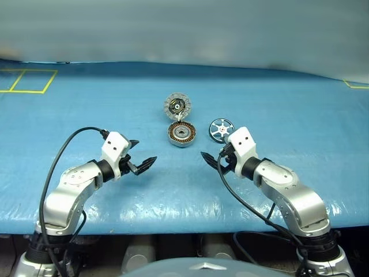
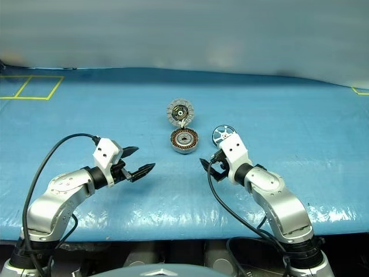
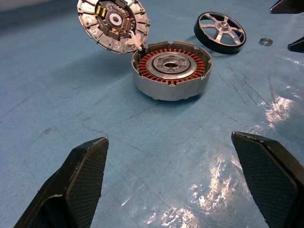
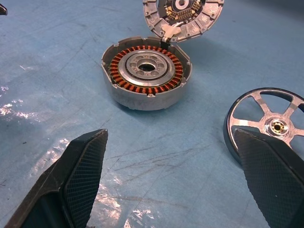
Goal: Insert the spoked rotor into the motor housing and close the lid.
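Observation:
The motor housing, a grey cup with copper windings, sits mid-table on the blue mat. Its lid stands open at the far edge, segmented inner face showing. The spoked rotor lies flat just right of the housing. My left gripper hovers open, near and left of the housing, with nothing between its fingers. My right gripper is also open and empty, just in front of the rotor. The right wrist view has the housing ahead and the rotor beside one finger.
A small metal ring lies on the mat next to the rotor. Yellow tape squares mark the far left of the blue mat. The table's front edge runs just behind both arms.

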Controlling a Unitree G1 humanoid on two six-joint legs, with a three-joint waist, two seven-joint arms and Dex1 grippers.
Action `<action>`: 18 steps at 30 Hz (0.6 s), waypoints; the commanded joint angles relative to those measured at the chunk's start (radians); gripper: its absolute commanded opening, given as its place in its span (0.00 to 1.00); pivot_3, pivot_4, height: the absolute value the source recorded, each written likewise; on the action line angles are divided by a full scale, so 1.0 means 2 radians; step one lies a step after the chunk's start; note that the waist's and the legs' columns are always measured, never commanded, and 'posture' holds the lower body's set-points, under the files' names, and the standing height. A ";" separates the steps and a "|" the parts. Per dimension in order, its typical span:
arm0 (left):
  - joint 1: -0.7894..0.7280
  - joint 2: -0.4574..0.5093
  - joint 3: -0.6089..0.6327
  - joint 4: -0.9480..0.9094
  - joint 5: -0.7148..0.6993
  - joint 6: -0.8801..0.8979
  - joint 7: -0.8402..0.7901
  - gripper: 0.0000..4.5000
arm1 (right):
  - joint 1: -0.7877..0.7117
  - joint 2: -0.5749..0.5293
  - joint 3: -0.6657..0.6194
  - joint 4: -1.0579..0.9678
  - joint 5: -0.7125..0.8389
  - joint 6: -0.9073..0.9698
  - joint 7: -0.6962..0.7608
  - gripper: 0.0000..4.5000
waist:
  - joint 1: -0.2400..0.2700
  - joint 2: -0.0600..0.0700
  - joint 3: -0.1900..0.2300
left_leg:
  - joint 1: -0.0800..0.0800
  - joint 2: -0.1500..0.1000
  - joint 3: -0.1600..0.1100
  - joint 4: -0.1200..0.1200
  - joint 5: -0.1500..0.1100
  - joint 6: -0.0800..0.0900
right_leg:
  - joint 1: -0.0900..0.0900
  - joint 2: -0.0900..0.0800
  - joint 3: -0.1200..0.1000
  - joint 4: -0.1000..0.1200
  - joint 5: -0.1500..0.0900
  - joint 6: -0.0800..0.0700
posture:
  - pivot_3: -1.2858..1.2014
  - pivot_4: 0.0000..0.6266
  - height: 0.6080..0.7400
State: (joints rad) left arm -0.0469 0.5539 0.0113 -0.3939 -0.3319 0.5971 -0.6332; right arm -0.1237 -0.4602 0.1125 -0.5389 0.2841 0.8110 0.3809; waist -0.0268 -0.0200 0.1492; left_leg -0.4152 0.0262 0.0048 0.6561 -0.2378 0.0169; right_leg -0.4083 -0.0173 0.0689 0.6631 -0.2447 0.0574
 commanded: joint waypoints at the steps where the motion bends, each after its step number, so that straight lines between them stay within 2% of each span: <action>1: 0.000 0.001 0.004 -0.003 0.001 -0.013 0.000 1.00 | -0.001 0.000 -0.006 -0.010 -0.003 -0.007 -0.001 0.99 | 0.000 0.000 0.000 | 0.000 0.000 0.000 0.000 0.000 0.000 | 0.000 0.000 0.000 0.000 0.000 0.000 | 0.52 0.24 1.00; 18: 0.009 0.010 -0.004 -0.006 -0.002 -0.022 -0.032 1.00 | 0.001 0.003 -0.003 -0.014 -0.001 -0.003 0.000 0.99 | 0.000 0.000 0.000 | 0.000 0.000 0.000 0.000 0.000 0.000 | 0.000 0.000 0.000 0.000 0.000 0.000 | 0.52 0.24 1.00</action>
State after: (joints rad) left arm -0.0310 0.5607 -0.0025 -0.3936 -0.3334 0.5733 -0.6920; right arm -0.1208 -0.4588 0.1159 -0.5389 0.2808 0.8118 0.3815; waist -0.0271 -0.0200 0.1492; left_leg -0.4151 0.0262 0.0048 0.6562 -0.2378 0.0169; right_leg -0.4082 -0.0173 0.0689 0.6631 -0.2444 0.0568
